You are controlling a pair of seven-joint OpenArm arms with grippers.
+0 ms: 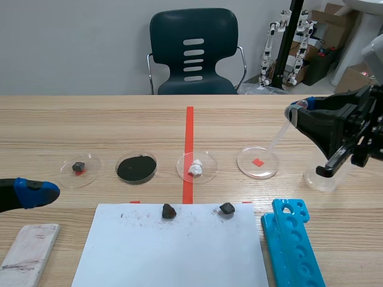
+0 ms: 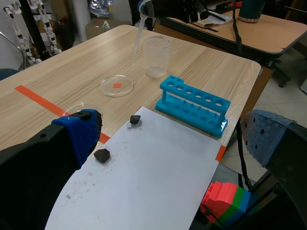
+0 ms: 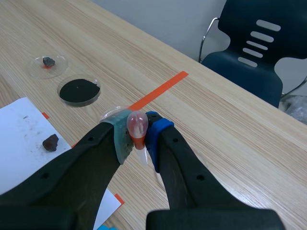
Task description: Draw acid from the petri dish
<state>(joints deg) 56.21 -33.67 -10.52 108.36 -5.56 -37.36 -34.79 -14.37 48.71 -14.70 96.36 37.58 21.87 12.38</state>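
Left fingers: the left gripper [image 2: 172, 136] has its fingers [image 2: 79, 132] spread wide with nothing between them; it is raised over the near left part of the table [image 1: 108, 119]
Right fingers: the right gripper [image 3: 137, 134] pinches the reddish bulb of a pipette [image 3: 136, 123] between its pads [image 3: 156, 132]; it is raised at the right side of the table
Block: a grey-white block [image 1: 27, 254] lies at the near left edge, close to the left gripper
Paper: a white sheet [image 1: 170, 254] lies in the near middle; two dark stones [image 1: 169, 210] [image 1: 227, 208] sit apart along its far edge
Rack: a blue test-tube rack [image 1: 293, 245] lies just right of the sheet
Dishes: four stand in a row beyond the sheet; one holds a dark stone [image 1: 79, 169]; one holds black powder [image 1: 136, 168]; one holds a white lump [image 1: 196, 167] and sits on the red tape line
Petri dish: the clear petri dish [image 1: 257, 162] is rightmost in the row, over a red square mark; whether it holds liquid cannot be told
Pipette tip: the stem slants down from the right gripper toward that dish's right rim; the pictures do not show whether it touches
Beaker: a clear beaker [image 1: 323, 176] stands upright just right of the dish, partly behind the right gripper
Chair: a dark chair [image 1: 194, 54] stands beyond the far edge
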